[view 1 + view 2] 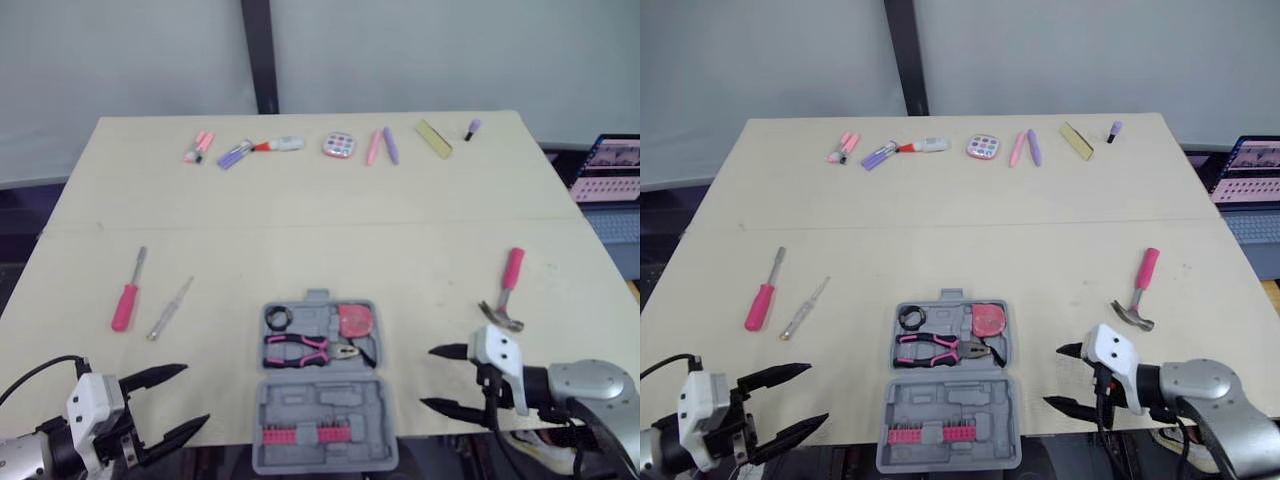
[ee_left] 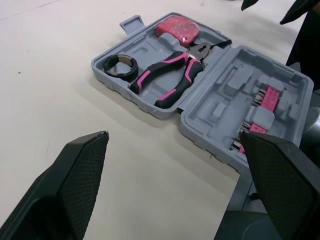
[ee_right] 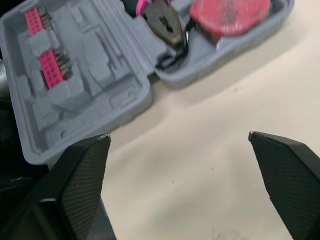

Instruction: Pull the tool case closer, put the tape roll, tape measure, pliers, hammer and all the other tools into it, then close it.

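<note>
Hovering released, left claw (image 1: 196, 393) at lower left, right claw (image 1: 426, 377) at lower right, flanking open tool case (image 1: 322, 405) holding pliers (image 1: 300, 350), tape roll (image 1: 277, 318), tape measure (image 1: 354, 321), with hammer (image 1: 505, 290) lying at right.

A grey tool case (image 1: 292, 402) lies open at the table's (image 1: 300, 230) near edge, holding a black tape roll (image 1: 277, 318), a pink tape measure (image 1: 354, 321) and pink-handled pliers (image 1: 300, 350). A pink-handled hammer (image 1: 506, 288) lies to its right. To its left lie a pink screwdriver (image 1: 127, 296) and a slim screwdriver (image 1: 170, 308), apparently clear-handled.

No legible txt anywhere
</note>
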Controlling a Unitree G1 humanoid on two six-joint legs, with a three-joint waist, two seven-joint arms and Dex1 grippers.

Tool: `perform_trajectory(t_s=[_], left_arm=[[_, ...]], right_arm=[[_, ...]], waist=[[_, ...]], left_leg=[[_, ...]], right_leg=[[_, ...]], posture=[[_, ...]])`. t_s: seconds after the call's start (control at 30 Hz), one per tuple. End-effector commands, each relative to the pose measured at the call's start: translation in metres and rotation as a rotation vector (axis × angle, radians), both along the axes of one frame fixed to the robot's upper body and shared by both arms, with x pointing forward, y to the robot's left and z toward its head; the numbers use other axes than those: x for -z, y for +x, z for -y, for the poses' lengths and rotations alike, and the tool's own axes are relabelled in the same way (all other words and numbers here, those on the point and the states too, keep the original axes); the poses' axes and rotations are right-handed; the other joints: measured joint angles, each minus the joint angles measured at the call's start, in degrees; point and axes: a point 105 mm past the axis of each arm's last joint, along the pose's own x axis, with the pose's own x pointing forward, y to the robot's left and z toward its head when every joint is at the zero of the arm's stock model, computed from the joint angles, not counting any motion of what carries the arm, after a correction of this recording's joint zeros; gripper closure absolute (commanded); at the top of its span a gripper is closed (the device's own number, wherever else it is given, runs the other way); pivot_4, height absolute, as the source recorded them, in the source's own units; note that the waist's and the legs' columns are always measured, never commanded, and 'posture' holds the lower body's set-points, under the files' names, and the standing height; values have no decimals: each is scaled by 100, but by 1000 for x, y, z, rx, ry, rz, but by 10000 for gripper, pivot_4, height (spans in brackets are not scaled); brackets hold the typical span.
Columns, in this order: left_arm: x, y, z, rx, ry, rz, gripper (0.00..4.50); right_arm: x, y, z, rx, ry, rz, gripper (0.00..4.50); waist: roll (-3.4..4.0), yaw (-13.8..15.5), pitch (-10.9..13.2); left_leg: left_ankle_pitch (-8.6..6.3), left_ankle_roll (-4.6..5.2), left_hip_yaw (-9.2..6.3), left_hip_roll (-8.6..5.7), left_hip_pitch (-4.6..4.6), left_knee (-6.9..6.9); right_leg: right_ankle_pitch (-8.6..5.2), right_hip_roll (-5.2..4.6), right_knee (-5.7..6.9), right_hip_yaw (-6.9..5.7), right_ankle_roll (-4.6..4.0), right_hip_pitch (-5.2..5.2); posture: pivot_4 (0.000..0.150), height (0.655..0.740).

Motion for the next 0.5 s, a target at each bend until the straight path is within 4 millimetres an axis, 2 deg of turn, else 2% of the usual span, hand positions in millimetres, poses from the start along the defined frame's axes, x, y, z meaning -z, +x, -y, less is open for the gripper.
perform_trajectory(t_s=[0.03,0.17,0.5], left_arm=[[-8,-1,-1,-25,12,47,0],[-9,-5,6,4,3,17,0],[-21,2,18,13,4,43,0]], right_arm=[[-5,-4,1,-20,14,13,627],[1,-9,5,-14,11,1,627],[2,-15,2,-36,19,-12,627]], waist=[[0,1,0],[-2,3,1],[-2,0,1]], left_leg=[[1,3,0,0,0,0],[2,3,0,-1,-3,1],[3,3,0,-2,-1,13]], right_leg=[[3,1,1,0,-2,0],[5,0,-2,1,-2,0],[8,0,1,2,3,6]], posture=[[1500,7400],[1500,7400],[1500,7400]])
